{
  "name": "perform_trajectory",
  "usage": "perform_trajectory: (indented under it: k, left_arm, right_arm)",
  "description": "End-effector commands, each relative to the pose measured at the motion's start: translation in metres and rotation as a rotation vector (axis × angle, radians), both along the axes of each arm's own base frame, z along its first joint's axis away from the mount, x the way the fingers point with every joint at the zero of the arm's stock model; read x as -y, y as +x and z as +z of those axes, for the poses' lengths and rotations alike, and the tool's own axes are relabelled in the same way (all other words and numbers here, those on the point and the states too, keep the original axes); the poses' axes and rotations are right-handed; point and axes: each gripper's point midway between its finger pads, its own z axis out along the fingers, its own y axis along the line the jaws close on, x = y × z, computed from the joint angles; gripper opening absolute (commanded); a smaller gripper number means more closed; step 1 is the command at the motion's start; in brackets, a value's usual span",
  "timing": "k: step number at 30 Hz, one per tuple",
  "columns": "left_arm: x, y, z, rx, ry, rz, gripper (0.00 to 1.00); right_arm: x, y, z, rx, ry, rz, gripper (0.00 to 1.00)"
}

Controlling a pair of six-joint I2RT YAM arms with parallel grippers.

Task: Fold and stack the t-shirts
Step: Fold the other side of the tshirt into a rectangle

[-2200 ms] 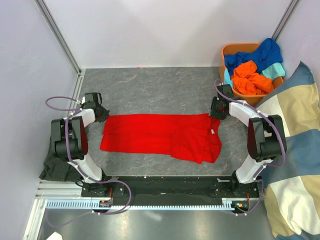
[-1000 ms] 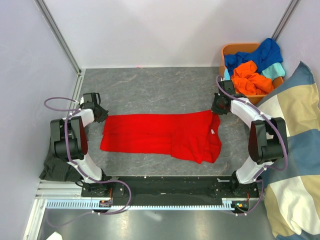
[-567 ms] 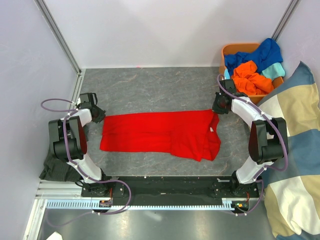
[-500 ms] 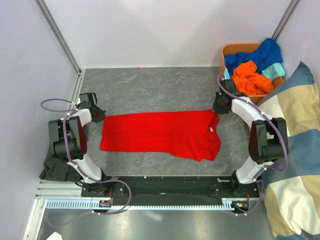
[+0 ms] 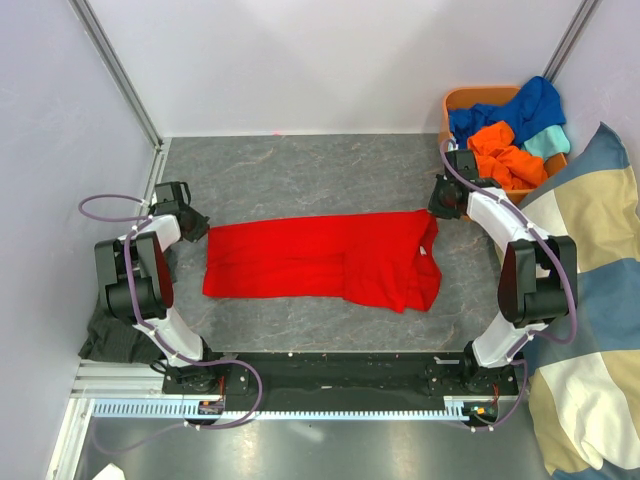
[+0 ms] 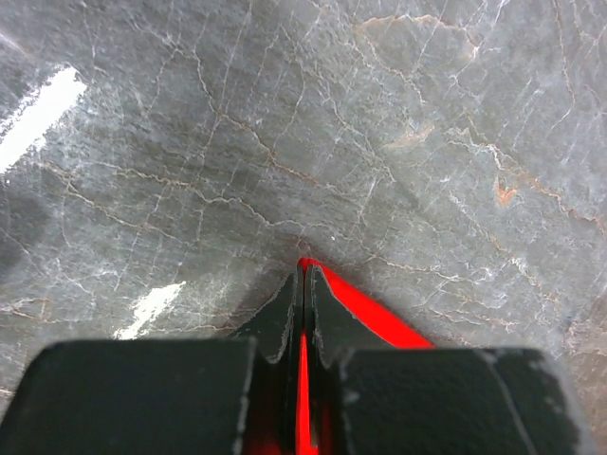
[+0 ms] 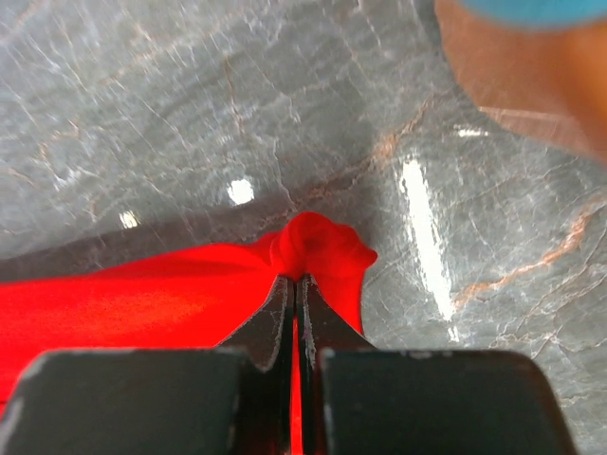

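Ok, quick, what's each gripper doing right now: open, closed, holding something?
Left gripper: jaws closed on one end of the red t-shirt.
Right gripper: jaws closed on the red t-shirt's other end.

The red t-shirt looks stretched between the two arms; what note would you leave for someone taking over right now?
The left gripper is shut on the red t-shirt at its far left corner; the right gripper is shut on its far right corner.
The shirt lies stretched out on the table, folding unfinished.
In the basket, bunched: orange t-shirt, blue t-shirt, teal t-shirt.
Nothing is stacked yet.
Left: fold all four, stack them.
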Motion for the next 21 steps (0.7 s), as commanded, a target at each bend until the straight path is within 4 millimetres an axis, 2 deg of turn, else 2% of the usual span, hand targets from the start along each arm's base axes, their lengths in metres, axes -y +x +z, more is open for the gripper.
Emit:
perform_trajectory:
  k: [1, 7, 12, 21]
  left_arm:
    - [-0.018, 0.017, 0.019, 0.068, 0.038, 0.022, 0.02]
    - [-0.019, 0.018, 0.014, 0.063, 0.035, 0.028, 0.02]
    - [-0.02, 0.021, 0.012, 0.064, 0.032, 0.031, 0.02]
    - [-0.017, 0.035, 0.014, 0.08, 0.004, 0.021, 0.02]
  right_arm:
    - [0.02, 0.02, 0.014, 0.047, -0.048, -0.067, 0.0]
    - [0.018, 0.03, 0.01, 0.052, -0.04, -0.069, 0.01]
    - [0.018, 0.037, 0.004, 0.056, -0.038, -0.068, 0.08]
    - [0.017, 0.063, 0.012, 0.101, -0.039, -0.07, 0.09]
